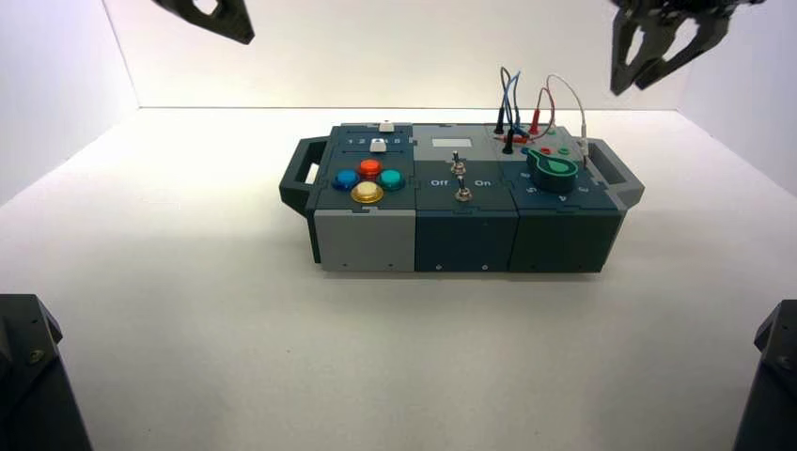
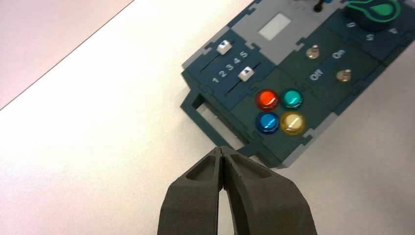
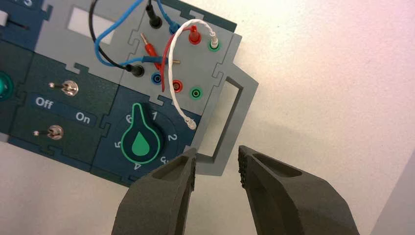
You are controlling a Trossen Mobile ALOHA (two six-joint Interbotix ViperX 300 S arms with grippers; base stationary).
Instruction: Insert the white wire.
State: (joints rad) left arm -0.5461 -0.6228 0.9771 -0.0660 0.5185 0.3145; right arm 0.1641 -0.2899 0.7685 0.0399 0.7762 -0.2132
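Observation:
The white wire (image 3: pixel 172 95) arches over the socket panel at the box's right end. One of its plugs stands in a green socket (image 3: pixel 214 45). Its other slim white plug (image 3: pixel 190 123) lies loose on the box between the green knob (image 3: pixel 142 143) and the right handle (image 3: pixel 230 122). In the high view the white wire (image 1: pixel 567 91) rises as a tall loop. My right gripper (image 3: pixel 218 164) hangs open above the table just off the right handle, holding nothing; in the high view the right gripper (image 1: pixel 632 86) is high at the back right. My left gripper (image 2: pixel 222 149) is shut and empty, parked high at the back left (image 1: pixel 218 17).
A second green socket (image 3: pixel 196 92) stands free beside a red one (image 3: pixel 177 86). Red (image 3: pixel 195 35), blue and black (image 3: pixel 138 71) wires crowd the same panel. Two toggle switches (image 3: pixel 71 88) marked Off and On sit mid-box, with sliders (image 2: pixel 223 47) and several coloured buttons (image 2: pixel 267 99) at the left end.

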